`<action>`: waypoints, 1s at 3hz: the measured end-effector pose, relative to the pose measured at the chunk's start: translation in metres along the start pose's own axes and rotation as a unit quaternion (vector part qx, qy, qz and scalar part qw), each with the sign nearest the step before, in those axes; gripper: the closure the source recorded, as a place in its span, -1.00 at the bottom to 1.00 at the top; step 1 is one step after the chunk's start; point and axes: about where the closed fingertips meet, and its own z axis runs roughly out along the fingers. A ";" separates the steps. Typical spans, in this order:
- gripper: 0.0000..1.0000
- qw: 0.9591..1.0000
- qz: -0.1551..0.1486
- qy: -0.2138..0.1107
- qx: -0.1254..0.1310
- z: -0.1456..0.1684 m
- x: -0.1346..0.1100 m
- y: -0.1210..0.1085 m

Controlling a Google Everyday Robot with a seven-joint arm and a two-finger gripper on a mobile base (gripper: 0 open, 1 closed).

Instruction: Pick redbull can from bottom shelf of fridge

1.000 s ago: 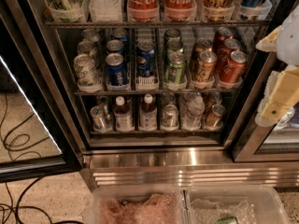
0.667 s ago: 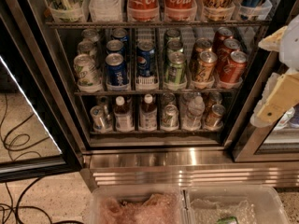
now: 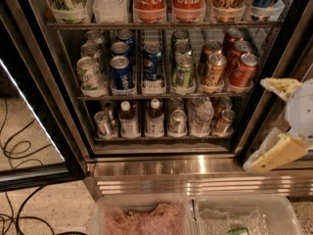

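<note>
The fridge [image 3: 58,106] stands open, its glass door swung out to the left. The bottom shelf [image 3: 161,137] holds small cans, two white-capped brown bottles and clear bottles. The redbull can [image 3: 102,124] is the slim silver can at the front of the leftmost lane, upright, with another can behind it. My gripper [image 3: 276,121] is at the right edge of the view, outside the fridge and right of the bottom shelf. Its two yellowish fingers [image 3: 279,153] are spread apart and hold nothing.
The middle rack [image 3: 161,96] holds Pepsi, green and orange cans. On the bottom shelf are a small silvery can [image 3: 177,121] and a bronze-orange can [image 3: 224,121]. Ribbed steel base [image 3: 195,173] below. Clear plastic bins [image 3: 193,209] stand in front. Cables [image 3: 19,146] lie on the floor at left.
My gripper has moved down and slightly left along the fridge's right side, still open. The cans and bottles have not moved.
</note>
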 end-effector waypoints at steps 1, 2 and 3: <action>-1.00 0.999 -0.010 -0.035 0.038 -0.006 -0.011 -0.013; -1.00 0.999 -0.012 -0.036 0.038 -0.005 -0.013 -0.013; -1.00 0.996 -0.029 -0.078 0.038 0.013 -0.031 -0.013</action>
